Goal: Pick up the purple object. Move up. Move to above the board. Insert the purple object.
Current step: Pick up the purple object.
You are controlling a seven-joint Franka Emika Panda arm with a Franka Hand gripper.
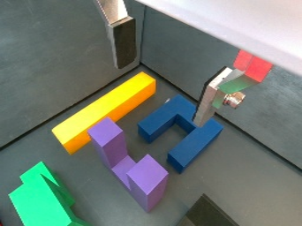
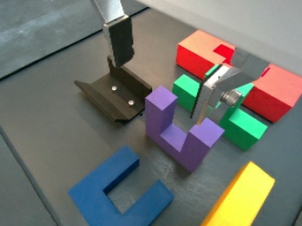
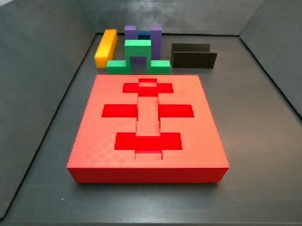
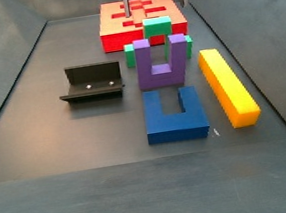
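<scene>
Our tool (image 2: 165, 66) hangs open and empty above the purple object (image 2: 177, 130), which stands prongs-up on the tabletop between green block (image 4: 157, 36) and blue block (image 4: 176, 114); seemingly slightly offset

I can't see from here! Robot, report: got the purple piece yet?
Tool open, empty, above the pieces. Purple object on the floor, untouched, between green block and blue block. Board clear.
</scene>
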